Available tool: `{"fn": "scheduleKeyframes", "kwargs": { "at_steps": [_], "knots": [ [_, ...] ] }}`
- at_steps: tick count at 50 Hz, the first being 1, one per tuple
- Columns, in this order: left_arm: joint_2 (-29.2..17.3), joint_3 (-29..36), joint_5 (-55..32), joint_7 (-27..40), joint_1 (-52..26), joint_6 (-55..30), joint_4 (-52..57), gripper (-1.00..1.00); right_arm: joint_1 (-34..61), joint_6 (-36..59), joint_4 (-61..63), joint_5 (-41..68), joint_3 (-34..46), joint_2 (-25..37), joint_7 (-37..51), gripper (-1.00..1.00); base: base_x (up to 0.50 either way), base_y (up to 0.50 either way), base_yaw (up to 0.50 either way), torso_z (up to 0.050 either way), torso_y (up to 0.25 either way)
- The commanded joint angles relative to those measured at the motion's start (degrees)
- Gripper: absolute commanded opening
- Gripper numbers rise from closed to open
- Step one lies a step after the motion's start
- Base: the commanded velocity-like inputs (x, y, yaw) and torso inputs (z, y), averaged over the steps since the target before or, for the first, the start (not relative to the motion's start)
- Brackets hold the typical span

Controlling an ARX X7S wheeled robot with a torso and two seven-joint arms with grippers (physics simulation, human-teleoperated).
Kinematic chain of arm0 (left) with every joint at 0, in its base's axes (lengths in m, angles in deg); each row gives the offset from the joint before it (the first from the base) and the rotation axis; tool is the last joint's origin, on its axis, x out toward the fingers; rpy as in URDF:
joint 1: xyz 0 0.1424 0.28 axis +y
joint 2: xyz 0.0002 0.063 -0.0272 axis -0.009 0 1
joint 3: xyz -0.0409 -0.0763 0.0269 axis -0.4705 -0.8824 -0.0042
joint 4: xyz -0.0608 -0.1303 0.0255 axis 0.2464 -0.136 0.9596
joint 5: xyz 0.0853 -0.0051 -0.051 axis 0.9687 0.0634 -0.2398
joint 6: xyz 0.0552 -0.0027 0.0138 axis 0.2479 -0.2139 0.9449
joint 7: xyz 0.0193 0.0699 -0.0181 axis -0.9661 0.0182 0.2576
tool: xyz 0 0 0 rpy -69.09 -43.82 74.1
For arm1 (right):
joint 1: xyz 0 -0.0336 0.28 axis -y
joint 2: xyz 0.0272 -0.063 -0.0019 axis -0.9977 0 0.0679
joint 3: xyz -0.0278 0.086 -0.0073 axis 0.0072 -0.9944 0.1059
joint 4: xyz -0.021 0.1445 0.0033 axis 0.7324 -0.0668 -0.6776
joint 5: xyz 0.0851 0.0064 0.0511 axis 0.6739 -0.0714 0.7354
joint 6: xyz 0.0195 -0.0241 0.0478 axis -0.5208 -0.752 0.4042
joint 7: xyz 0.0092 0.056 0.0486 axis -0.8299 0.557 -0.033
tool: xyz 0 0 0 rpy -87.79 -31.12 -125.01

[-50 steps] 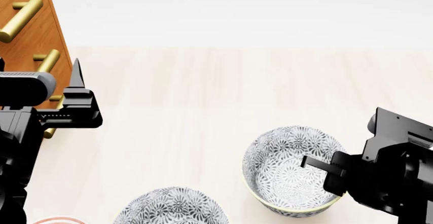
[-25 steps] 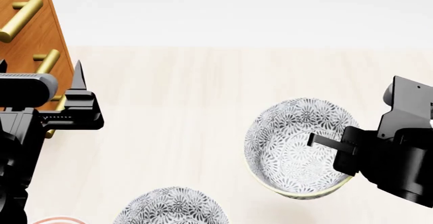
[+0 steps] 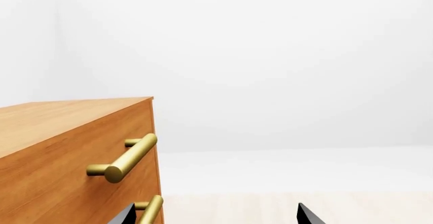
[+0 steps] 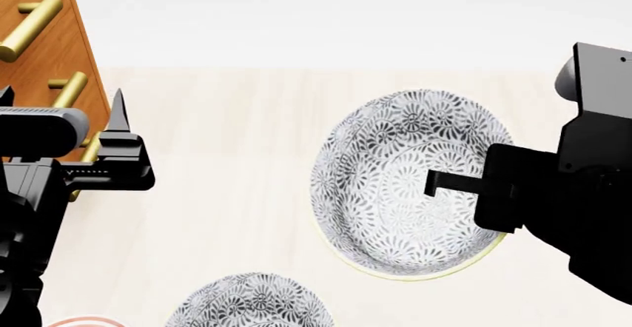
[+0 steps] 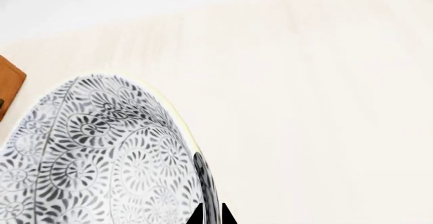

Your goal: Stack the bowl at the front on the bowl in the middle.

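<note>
A white bowl point(image 4: 400, 175) with a grey flower pattern hangs above the table, tilted. My right gripper point(image 4: 431, 184) is shut on its right-hand wall, one finger inside it. In the right wrist view the bowl point(image 5: 88, 158) has its rim pinched between the two fingertips of that gripper point(image 5: 211, 218). A second bowl point(image 4: 247, 302) with the same pattern rests on the table at the near edge of the head view, cut off by the frame. My left gripper point(image 4: 59, 96) stands open and empty at the left, close to the drawer front, and its tips point(image 3: 214, 215) hold nothing.
A wooden drawer cabinet point(image 4: 55, 53) with brass bar handles point(image 3: 125, 159) stands at the left, next to my left gripper. A bit of a red and white object point(image 4: 84, 321) shows at the near left corner. The light wood tabletop point(image 4: 237, 135) runs to a white wall.
My right gripper has risen and come nearer the head camera with the bowl, which now looks larger and higher in the head view. The left arm and the near bowl have stayed put.
</note>
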Motion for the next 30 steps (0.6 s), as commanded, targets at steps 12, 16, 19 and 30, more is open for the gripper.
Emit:
{"fn": "scheduleKeyframes", "kwargs": {
  "at_steps": [12,16,19,30],
  "knots": [
    [-0.5,0.4,-0.8,0.7,-0.7,-1.1,1.2,1.00,-0.8,-5.0,11.5,16.7,10.8,-0.7,6.6,-1.00,0.00,0.00,0.00,0.000,0.000],
    [-0.5,0.4,-1.1,0.9,-0.7,-1.3,1.6,1.00,-1.9,-4.7,13.0,15.6,11.9,-2.2,5.7,-1.00,0.00,0.00,0.00,0.000,0.000],
    [-0.5,0.5,-1.2,0.9,-0.6,-1.2,1.7,1.00,-2.4,-4.3,13.2,14.7,12.4,-3.1,4.6,-1.00,0.00,0.00,0.00,0.000,0.000],
    [-0.6,0.7,-1.5,1.2,-0.5,-1.2,1.7,1.00,-3.0,-2.9,13.0,11.0,13.4,-6.8,0.2,-1.00,0.00,0.00,0.00,0.000,0.000]
  ]
}}
